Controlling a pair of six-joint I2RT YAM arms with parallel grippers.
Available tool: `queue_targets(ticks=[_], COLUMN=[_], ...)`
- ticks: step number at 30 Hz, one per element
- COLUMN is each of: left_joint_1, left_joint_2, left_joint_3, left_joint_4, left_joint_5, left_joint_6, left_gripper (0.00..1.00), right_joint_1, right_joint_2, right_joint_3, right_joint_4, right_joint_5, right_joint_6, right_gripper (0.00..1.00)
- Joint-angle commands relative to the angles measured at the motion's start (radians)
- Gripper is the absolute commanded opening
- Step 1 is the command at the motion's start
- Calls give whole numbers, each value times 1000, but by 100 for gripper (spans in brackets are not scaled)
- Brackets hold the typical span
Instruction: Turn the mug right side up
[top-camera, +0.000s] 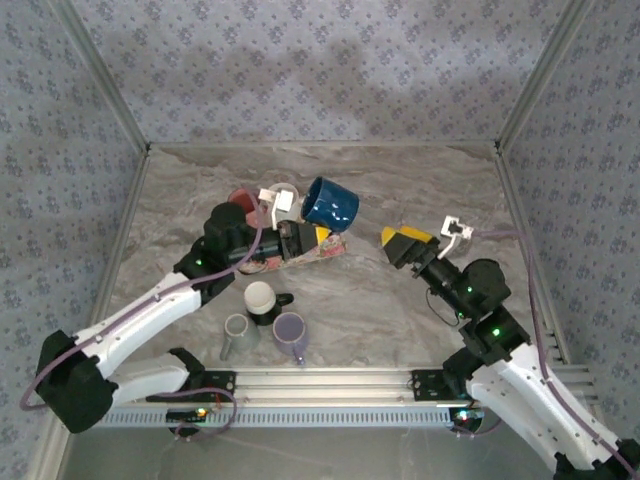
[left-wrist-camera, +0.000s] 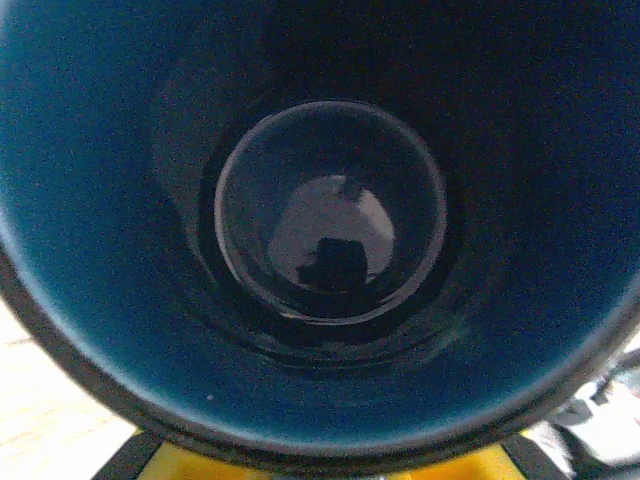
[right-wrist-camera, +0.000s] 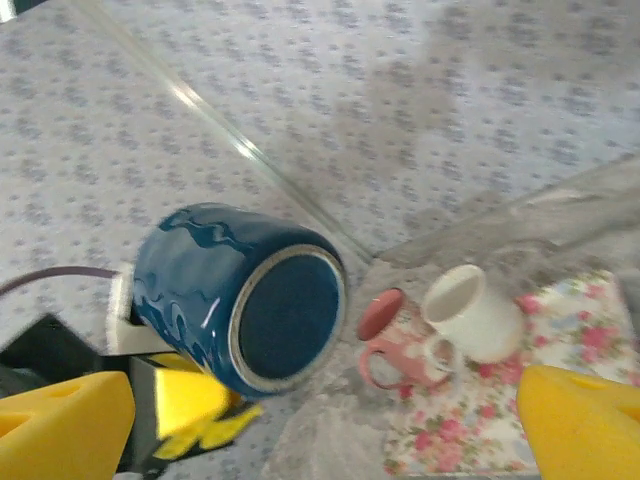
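Left gripper (top-camera: 318, 238): clamped on the handle of the blue mug (top-camera: 330, 203)
Blue mug: lifted, tipped on its side; base towards the right arm
Right gripper (top-camera: 405, 240): fingers spread wide, empty; well apart from the mug
Floral cloth (right-wrist-camera: 580, 320): carried a pink mug (right-wrist-camera: 385, 345); a white mug (right-wrist-camera: 470, 315) beside it

A grey marble-look table (top-camera: 400, 180) is boxed in by 3 blue-grey walls (top-camera: 320, 70) with a small flower print. 2 metal posts (top-camera: 105, 80) rise at the far corners. Soft shadows fall on the far wall.
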Motion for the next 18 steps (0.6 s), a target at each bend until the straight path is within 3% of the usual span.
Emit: queue_targets(ticks=[1, 5, 18], left_joint_1=[-59, -66, -68], left_joint_2=[34, 168, 560], left_joint_3=[194, 276, 513], left_joint_4=[-378, -492, -554], left_joint_5=[-342, -514, -702], left_joint_6=[319, 369, 393], left_gripper=[0, 0, 0], right_joint_1=[-15, -10, 59], right_joint_2=[3, 50, 79], right_joint_3=[17, 89, 144], right_joint_4=[-81, -201, -365], right_joint_5=[102, 100, 154], right_joint_6=[18, -35, -151], right_gripper=[99, 99, 100])
